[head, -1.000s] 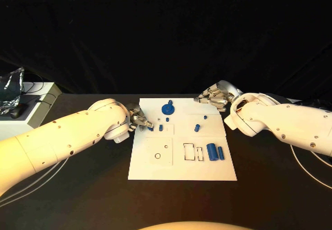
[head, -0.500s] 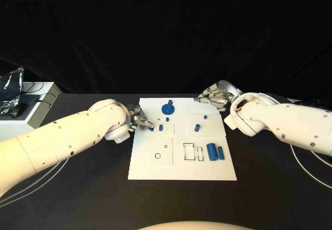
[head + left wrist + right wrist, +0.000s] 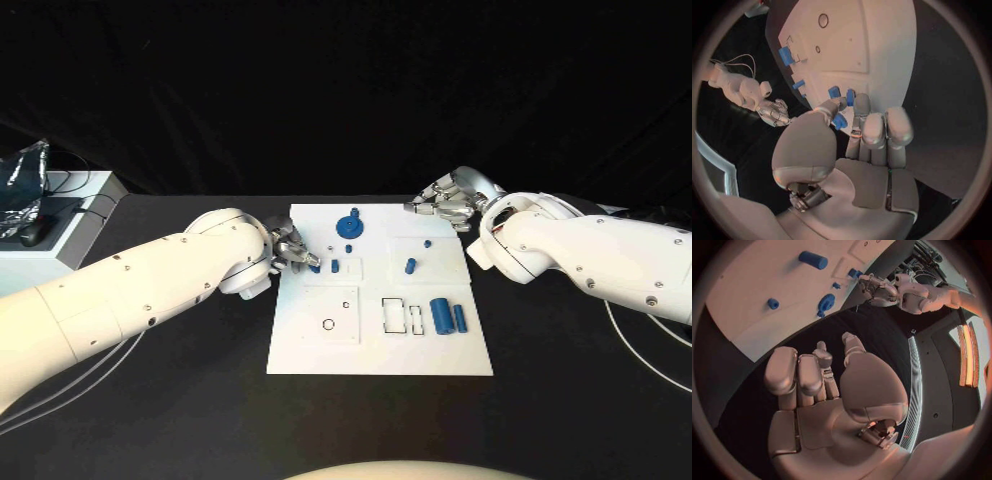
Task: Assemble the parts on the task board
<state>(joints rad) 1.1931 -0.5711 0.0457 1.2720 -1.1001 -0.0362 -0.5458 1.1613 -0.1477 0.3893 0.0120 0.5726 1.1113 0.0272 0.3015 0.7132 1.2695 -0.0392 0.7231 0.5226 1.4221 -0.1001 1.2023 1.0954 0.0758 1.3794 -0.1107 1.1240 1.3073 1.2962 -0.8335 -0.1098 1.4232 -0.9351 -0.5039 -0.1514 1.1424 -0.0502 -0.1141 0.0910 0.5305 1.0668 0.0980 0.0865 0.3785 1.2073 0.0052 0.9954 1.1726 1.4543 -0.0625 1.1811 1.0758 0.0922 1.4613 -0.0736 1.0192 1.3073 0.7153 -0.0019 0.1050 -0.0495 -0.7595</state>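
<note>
The left hand (image 3: pixel 289 252) covers the task board (image 3: pixel 381 350) edge and part of a small blue part (image 3: pixel 840 121); whether it grips that part cannot be told. The right hand (image 3: pixel 450 203) is in plain view at the board's far right corner.

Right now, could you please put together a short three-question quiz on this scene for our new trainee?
1. True or false: the right hand rests on the task board.
2. Multiple choice: the left hand is at the board's (A) left edge, (B) right edge, (C) near edge.
3. Fill in: the two blue cylinders lie side by side near the board's ____ edge.

Key
1. False: it hovers beyond the board's far right corner, holding nothing.
2. A: its fingertips pinch a small blue part there.
3. Right.
</note>
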